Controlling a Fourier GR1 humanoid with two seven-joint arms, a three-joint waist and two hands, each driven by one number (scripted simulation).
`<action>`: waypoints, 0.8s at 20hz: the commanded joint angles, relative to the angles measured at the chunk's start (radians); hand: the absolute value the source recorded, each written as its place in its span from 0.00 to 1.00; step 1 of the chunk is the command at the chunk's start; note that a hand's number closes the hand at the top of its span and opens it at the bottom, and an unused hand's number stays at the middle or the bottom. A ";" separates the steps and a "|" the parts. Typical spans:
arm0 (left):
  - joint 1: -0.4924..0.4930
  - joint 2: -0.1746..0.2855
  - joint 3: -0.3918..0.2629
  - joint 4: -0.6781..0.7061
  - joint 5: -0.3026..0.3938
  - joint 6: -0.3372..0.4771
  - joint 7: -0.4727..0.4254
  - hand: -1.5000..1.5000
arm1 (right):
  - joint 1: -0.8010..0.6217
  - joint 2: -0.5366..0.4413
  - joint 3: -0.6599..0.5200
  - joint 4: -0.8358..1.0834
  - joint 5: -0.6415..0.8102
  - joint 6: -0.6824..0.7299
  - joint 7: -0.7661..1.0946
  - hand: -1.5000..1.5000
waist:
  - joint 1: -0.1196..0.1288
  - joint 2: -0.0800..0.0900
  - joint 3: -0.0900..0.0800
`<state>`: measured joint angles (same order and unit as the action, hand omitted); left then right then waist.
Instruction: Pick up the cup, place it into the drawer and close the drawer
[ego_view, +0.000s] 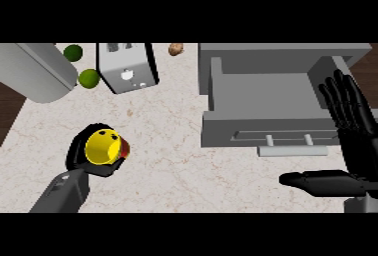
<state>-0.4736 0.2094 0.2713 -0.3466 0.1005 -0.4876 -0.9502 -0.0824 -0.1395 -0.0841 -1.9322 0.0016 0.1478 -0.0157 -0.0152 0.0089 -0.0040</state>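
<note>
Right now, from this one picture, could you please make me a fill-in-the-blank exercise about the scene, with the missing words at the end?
1. The left hand is curled round a cup whose inside is ____ in colour.
2. The drawer stands ____, and the cup is not yet in it.
3. The right hand, its fingers straight, shows at the view's ____ edge.
4. Just left of the toaster lie two round ____ fruits.

Missing words: yellow; open; right; green.

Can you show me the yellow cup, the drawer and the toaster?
yellow cup (102, 146): head view, its yellow inside.
drawer (266, 95): head view, its bare floor.
toaster (128, 70): head view, its grey body.
</note>
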 joint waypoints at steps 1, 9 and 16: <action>0.026 0.007 0.096 -0.017 0.086 0.020 -0.130 1.00 | 0.005 -0.018 -0.031 -0.010 -0.019 0.009 -0.006 0.00 | 0.007 -0.005 0.002; -0.007 -0.043 0.054 -0.146 0.082 0.031 -0.136 1.00 | 0.020 -0.026 -0.058 0.051 -0.029 0.027 -0.049 0.00 | 0.013 -0.009 0.004; -0.110 -0.079 -0.013 -0.386 0.087 0.154 0.091 1.00 | -0.014 -0.033 -0.060 -0.004 -0.034 0.012 0.041 0.00 | 0.026 -0.016 0.005</action>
<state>-0.5504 0.1449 0.2871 -0.6086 0.1813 -0.3389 -0.9062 -0.0695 -0.1620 -0.1304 -1.9353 -0.0255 0.1650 -0.0135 0.0013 -0.0039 0.0005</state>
